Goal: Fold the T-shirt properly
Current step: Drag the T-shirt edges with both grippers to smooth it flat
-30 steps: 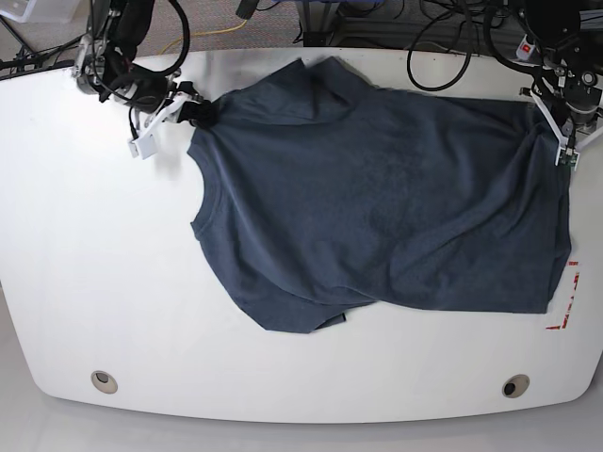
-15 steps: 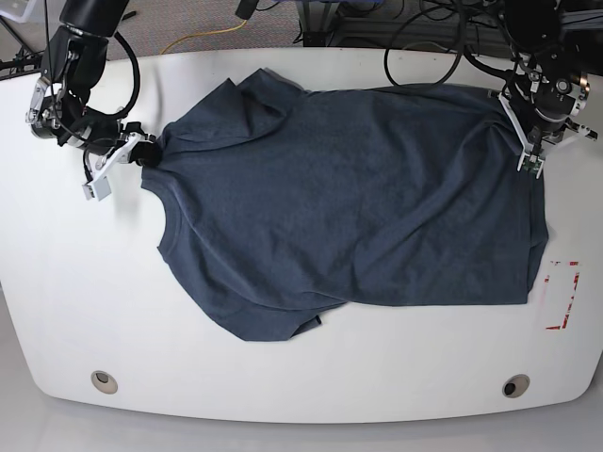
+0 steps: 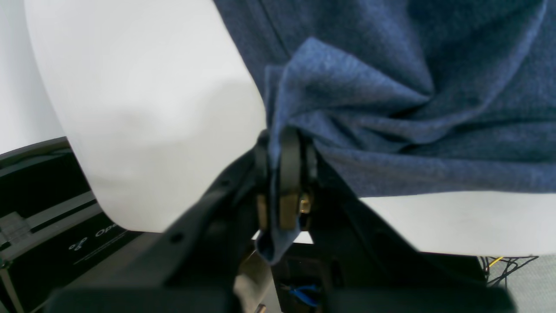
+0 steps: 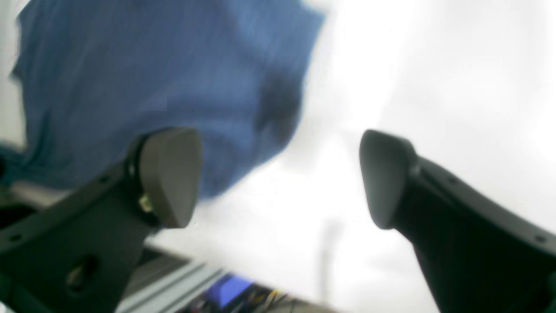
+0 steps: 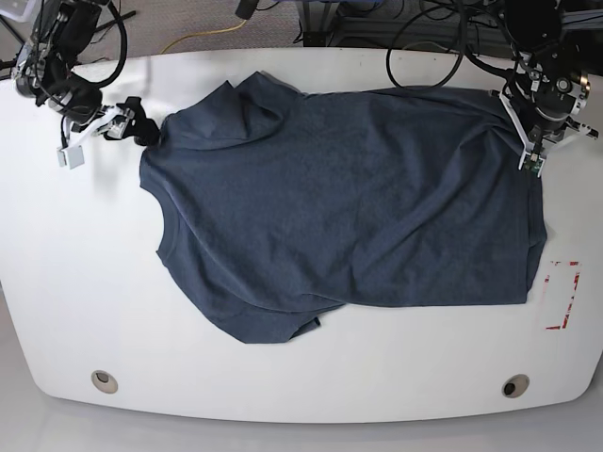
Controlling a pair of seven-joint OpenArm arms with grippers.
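The T-shirt (image 5: 349,207) lies spread on the white table (image 5: 75,282), dark heathered navy, plain side up, collar towards the left. One sleeve sticks out at the lower edge (image 5: 301,328). My left gripper (image 3: 282,174) is shut on a bunched fold of the T-shirt (image 3: 391,87) at its hem corner; in the base view the left gripper (image 5: 529,151) sits at the far right. My right gripper (image 4: 278,178) stands open with nothing between its fingers, the T-shirt (image 4: 152,78) lying just behind one finger. In the base view the right gripper (image 5: 134,127) is right beside the shoulder.
Red tape marks (image 5: 562,297) sit near the table's right edge, just beyond the shirt's hem. Two round holes (image 5: 104,381) (image 5: 515,386) lie near the front edge. Cables and frames crowd the area behind the table.
The shirt was dragged left across the table, uncovering the red tape. My right gripper has since let go of the shoulder and drawn back up and left. The left gripper keeps its hold.
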